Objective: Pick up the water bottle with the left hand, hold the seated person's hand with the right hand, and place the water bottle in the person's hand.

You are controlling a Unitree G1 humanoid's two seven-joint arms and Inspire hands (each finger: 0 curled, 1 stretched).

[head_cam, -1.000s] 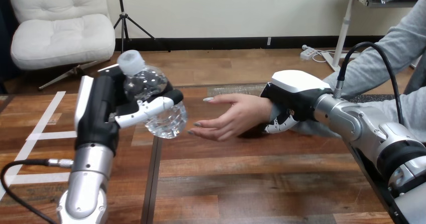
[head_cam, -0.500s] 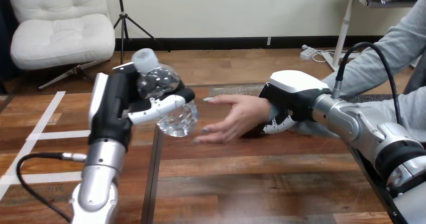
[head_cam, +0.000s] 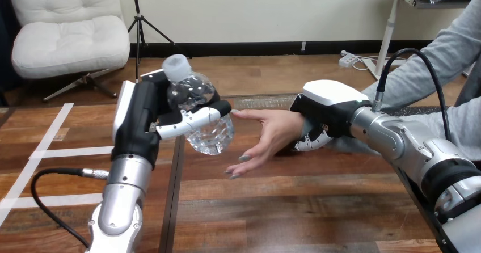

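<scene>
A: Left hand (head_cam: 140,117), state?
B: Closed round a clear plastic water bottle with a white cap (head_cam: 195,94). Its fingers (head_cam: 190,121) wrap across the front at about mid-body.
A: Where's the bottle?
B: Up off the brown wooden plank surface (head_cam: 283,207). It's tilted, cap to the upper left, base to the lower right. It sits left of centre, between the left hand's palm and the person's hand (head_cam: 271,135).
A: How's the person's hand?
B: It comes in from the right on a grey sleeve. The palm is turned toward the bottle and the fingers are spread, drooping toward the surface. Whether the tips touch the surface, cannot tell. The thumb is stretched out level toward the bottle, with its tip just beside the left hand's fingertip. Contact there, cannot tell. There's a gap between palm and bottle.
A: Right hand (head_cam: 329,102)?
B: On the person's wrist. The white shell is over the top and the fingers (head_cam: 311,142) are curled in underneath, so it's gripping the wrist.
A: Arms?
B: The right silver forearm comes from the lower right corner and reaches left. The left silver forearm rises from the bottom edge, nearly upright, with the hand on top.
</scene>
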